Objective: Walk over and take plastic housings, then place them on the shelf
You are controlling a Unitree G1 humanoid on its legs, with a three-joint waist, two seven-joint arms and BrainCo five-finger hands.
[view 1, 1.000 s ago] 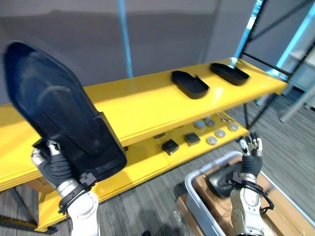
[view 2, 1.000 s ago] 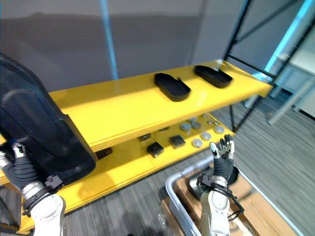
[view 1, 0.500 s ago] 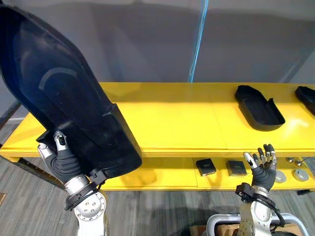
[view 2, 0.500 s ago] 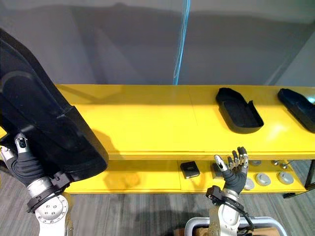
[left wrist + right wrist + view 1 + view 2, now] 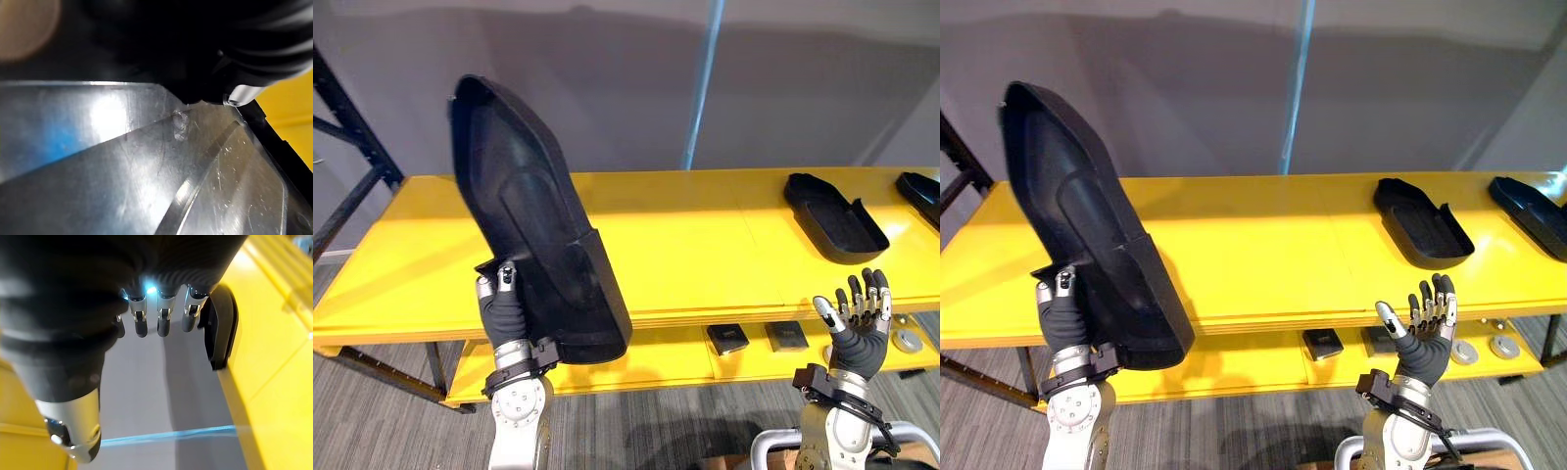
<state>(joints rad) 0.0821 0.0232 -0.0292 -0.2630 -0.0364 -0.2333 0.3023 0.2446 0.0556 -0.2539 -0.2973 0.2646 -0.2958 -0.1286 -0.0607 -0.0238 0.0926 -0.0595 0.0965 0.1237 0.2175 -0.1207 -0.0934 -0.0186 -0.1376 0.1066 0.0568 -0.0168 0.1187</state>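
Two housings (image 5: 1423, 221) lie on the shelf (image 5: 1263, 245), upper right; the left hand (image 5: 1062, 318) clamps a third housing (image 5: 1087, 225), unplaced. Right hand (image 5: 1425, 343) splayed, empty.

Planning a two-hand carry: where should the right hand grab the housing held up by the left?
On the housing, probably the long right rim above its boxy base, from the robot's right: it stands tilted, the left hand holds its lower left edge, the open right hand is free.

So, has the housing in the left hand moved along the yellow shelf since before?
Yes. The housing in the left hand has shifted rightward along the yellow shelf, away from its left end, and stands more upright.
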